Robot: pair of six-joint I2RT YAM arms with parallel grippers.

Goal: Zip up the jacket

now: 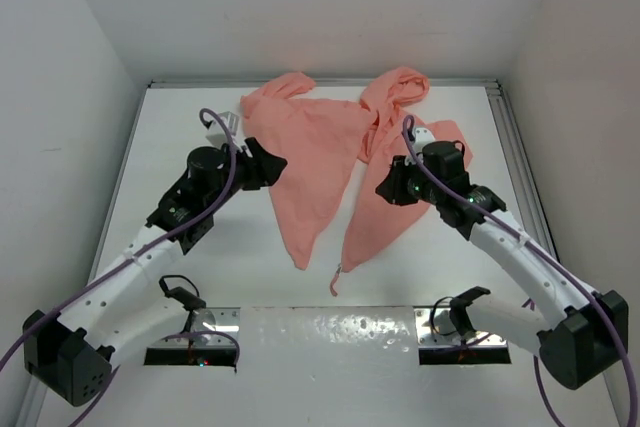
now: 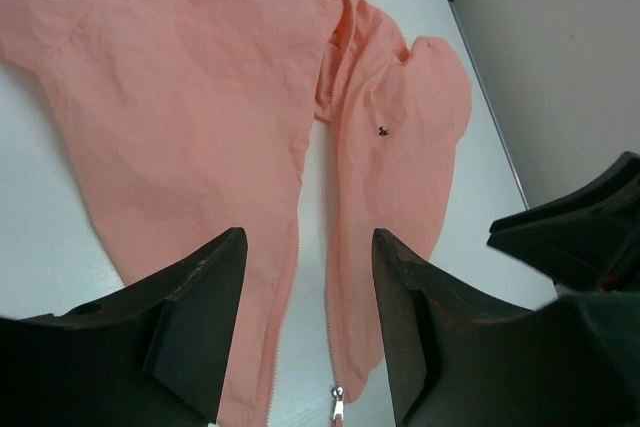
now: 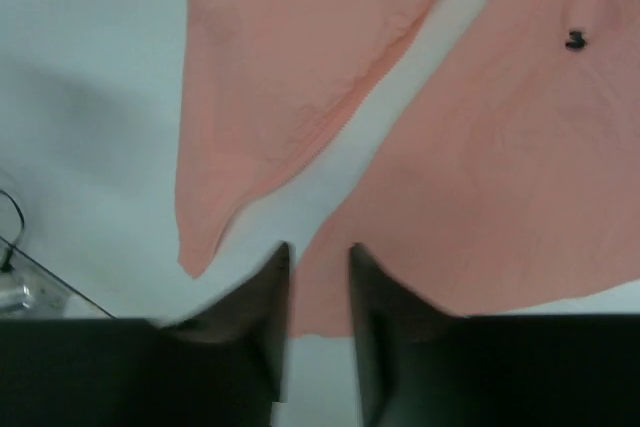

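- Left gripper (image 2: 310, 247) is spread wide and empty. Right gripper (image 3: 318, 252) is narrowly parted, with nothing visibly held.
- Zipper pull (image 2: 338, 399) lies back toward the bases from both, nearer the right.
- The jacket (image 1: 320, 147) lies in an open V, its front edges running away toward the hood (image 1: 395, 87).

The white table (image 1: 250, 272) carries the unzipped pink jacket (image 1: 310, 147), spread open.

My left arm (image 1: 130, 267) and right arm (image 1: 520, 252) are white links dotted with small dark marks, joined by black motor housings and ending in black base blocks. A purple cable (image 1: 233, 147) trails along each. My fingers (image 2: 195, 317) are matte black wedges.
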